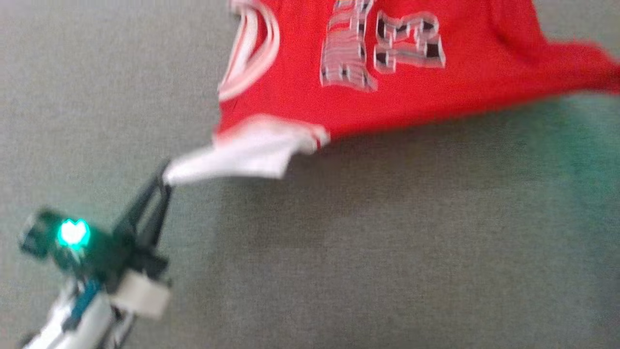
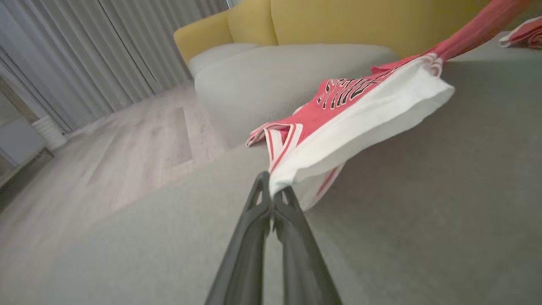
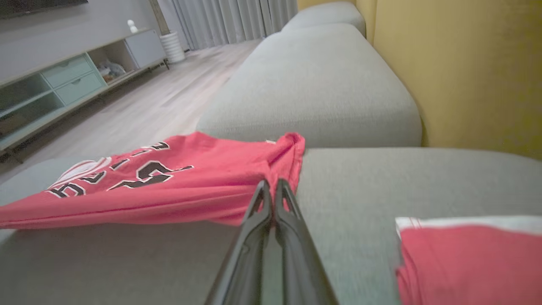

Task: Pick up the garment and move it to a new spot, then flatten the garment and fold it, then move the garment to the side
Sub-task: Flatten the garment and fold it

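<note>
A red jersey (image 1: 387, 97) is hanging in the air just above a grey sofa seat (image 1: 387, 271), stretched between two robot claws and casting a shadow on the cushion. The left claw (image 1: 166, 180), at the lower left of the head view, is clamping its two dark fingers together on a white corner of the jersey. The right claw (image 3: 273, 186) is closing its fingers tight on the plain red edge at the opposite end. The jersey's long axis is running left to right across the robot's front, with the white end pointing to the robot's left and nearer to it, and the red end pointing right and farther off. The printed side with the dark digits (image 1: 409, 41) is facing up. Both grips are biting only a thin bit of cloth, but more pull between the claws is likely to draw the jersey taut. A smaller red piece (image 3: 465, 262) with a white band is lying near the right claw, and the jersey risks landing on it or dragging it along when lowered.
</note>
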Tool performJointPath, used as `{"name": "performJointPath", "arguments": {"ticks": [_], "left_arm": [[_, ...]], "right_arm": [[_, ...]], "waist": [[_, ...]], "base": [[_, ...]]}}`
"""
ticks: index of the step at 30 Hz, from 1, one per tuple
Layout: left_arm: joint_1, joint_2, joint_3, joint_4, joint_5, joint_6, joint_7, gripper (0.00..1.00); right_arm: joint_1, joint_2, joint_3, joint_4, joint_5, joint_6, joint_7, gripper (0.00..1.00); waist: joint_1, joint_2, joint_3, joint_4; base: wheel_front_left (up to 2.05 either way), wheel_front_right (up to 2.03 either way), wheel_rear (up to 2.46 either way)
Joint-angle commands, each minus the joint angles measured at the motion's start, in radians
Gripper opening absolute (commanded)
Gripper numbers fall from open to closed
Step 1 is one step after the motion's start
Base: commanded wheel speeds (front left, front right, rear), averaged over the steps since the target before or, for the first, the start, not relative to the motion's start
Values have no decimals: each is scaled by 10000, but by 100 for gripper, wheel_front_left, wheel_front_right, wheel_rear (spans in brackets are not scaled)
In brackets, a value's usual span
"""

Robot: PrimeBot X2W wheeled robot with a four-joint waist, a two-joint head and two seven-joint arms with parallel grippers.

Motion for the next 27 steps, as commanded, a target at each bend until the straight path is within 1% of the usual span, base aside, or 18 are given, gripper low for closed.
{"name": "performJointPath", "arguments": {"ticks": [1,4,7,11,13,15,16,17,20,24,27], "left_arm": [[354,618,518,-528,-158,338,100,0],[1649,712,367,-1296,-379,823,384,0],[2610,845,180,-1974,-523,1139,700,0],[3301,1095,72,-2628,-691,1316,1047,0],[3255,1224,62,-2745,-649,1275,1168,0],[2980,1189,103,-2753,-744,1093,1158,0],[2790,1261,72,-2658,-698,922,1193,0],[2300,1310,67,-2416,-667,584,1235,0],[1280,1378,90,-1985,-484,67,1347,0],[-323,1279,140,-1528,-271,-608,1541,0],[-1433,1215,78,-1024,-153,-1260,1566,0]], "right_arm": [[577,-579,-265,-256,-86,-9,-171,0],[1687,-440,-514,-528,-147,-9,-228,0],[2676,-349,-716,-883,-273,-9,-66,0],[3819,-151,-1153,-1481,-424,-9,262,0],[4078,40,-1425,-1670,-540,-9,464,0],[4123,303,-1672,-1760,-658,-9,705,0],[4053,455,-1765,-1810,-705,-9,824,0],[3807,712,-1872,-1841,-864,-9,1056,0],[3238,1016,-1932,-1721,-1082,-9,1405,0],[2346,1218,-1904,-1469,-1302,-9,1838,0],[1507,1290,-1728,-1218,-1466,-9,2140,0]], "waist": [[4,-1,-397,-147],[4,-1,-739,-246],[4,-1,-1024,-284],[4,-1,-1167,-324],[4,-1,-1159,-326],[4,-1,-1089,-317],[4,-1,-1016,-334],[4,-1,-847,-363],[4,-1,-533,-371],[4,-1,-85,-364],[4,-1,266,-398]], "base": [[0,0,0],[0,0,0],[0,0,0],[0,0,0],[0,0,0],[0,0,0],[0,0,0],[0,0,0],[0,0,0],[0,0,0],[0,0,0]]}}
